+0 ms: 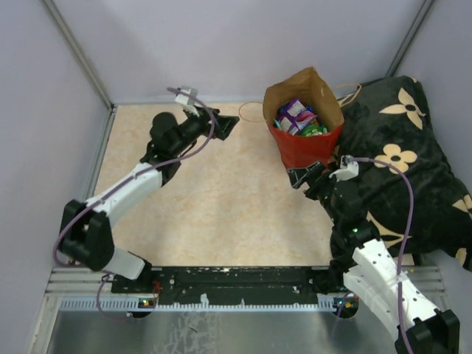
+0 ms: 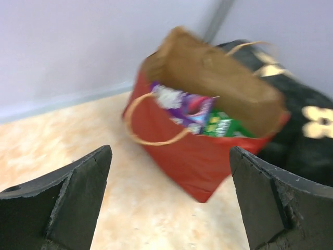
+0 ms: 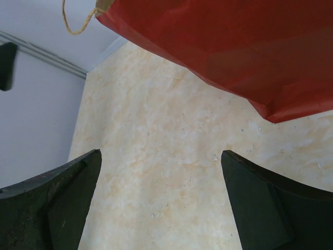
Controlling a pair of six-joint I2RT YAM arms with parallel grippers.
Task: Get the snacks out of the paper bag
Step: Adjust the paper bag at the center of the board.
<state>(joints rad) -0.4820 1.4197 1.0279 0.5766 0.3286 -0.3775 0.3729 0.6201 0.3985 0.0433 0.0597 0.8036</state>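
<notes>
The red paper bag (image 1: 306, 147) stands upright at the back right of the table, its brown inside open to the top. Purple, green and teal candy packets (image 1: 298, 118) lie inside it. In the left wrist view the bag (image 2: 177, 156) shows a purple packet (image 2: 190, 109) and a green packet (image 2: 223, 127) at its mouth. No blue chip bag or yellow box shows. My left gripper (image 1: 227, 124) (image 2: 170, 151) is open and empty, left of the bag. My right gripper (image 1: 310, 175) (image 3: 160, 153) is open and empty, low by the bag's front bottom corner (image 3: 234, 47).
A black flowered cushion (image 1: 413, 162) lies against the bag's right side and fills the right of the table. One twine handle (image 1: 251, 112) hangs off the bag's left, another (image 1: 348, 94) rests on the cushion. Grey walls (image 1: 221, 44) close the back and sides of the tan tabletop (image 1: 221, 199).
</notes>
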